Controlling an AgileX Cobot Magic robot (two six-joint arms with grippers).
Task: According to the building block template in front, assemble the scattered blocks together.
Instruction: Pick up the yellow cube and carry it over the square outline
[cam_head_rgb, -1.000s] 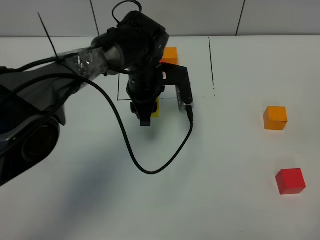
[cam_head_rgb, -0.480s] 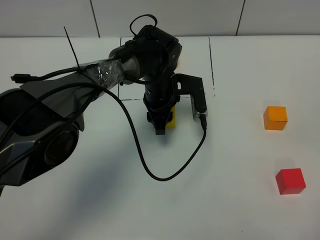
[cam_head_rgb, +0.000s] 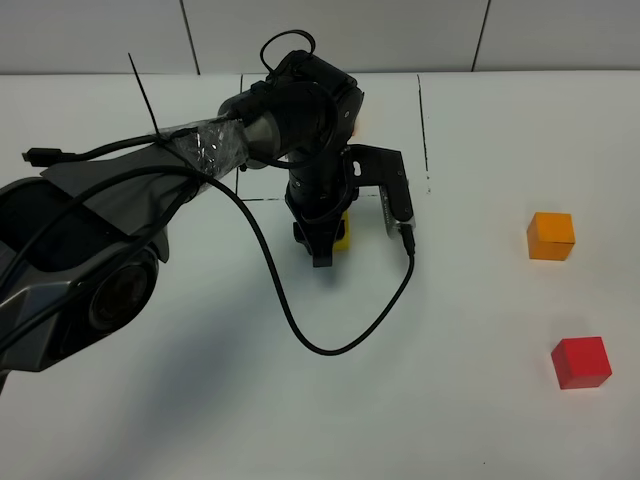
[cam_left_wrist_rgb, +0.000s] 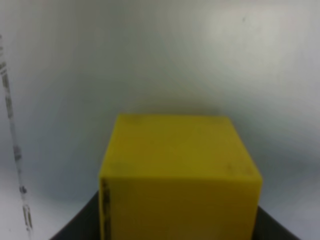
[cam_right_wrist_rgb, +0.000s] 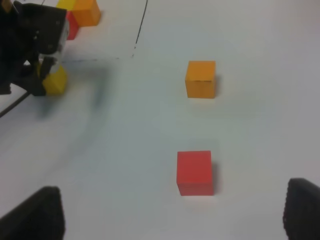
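Observation:
My left gripper (cam_head_rgb: 324, 243) is shut on the yellow block (cam_head_rgb: 343, 232), low over the table just in front of the black drawn frame line (cam_head_rgb: 424, 120). In the left wrist view the yellow block (cam_left_wrist_rgb: 180, 175) fills the picture between dark fingers (cam_left_wrist_rgb: 80, 227). The template's yellow, orange and red cluster (cam_right_wrist_rgb: 85, 12) shows in the right wrist view; in the high view the left arm hides it. The loose orange block (cam_head_rgb: 551, 236) and loose red block (cam_head_rgb: 581, 361) lie apart on the right. My right gripper (cam_right_wrist_rgb: 175, 217) hangs open above the table near the red block (cam_right_wrist_rgb: 195, 172).
A black cable (cam_head_rgb: 340, 335) loops from the left wrist over the white table (cam_head_rgb: 470, 300). The left arm's wrapped body (cam_head_rgb: 120, 200) covers the left side of the high view. Grey wall panels stand behind the table's far edge.
The left gripper has carried the yellow block to the right, mostly in the first half second. The orange and red blocks have not moved.

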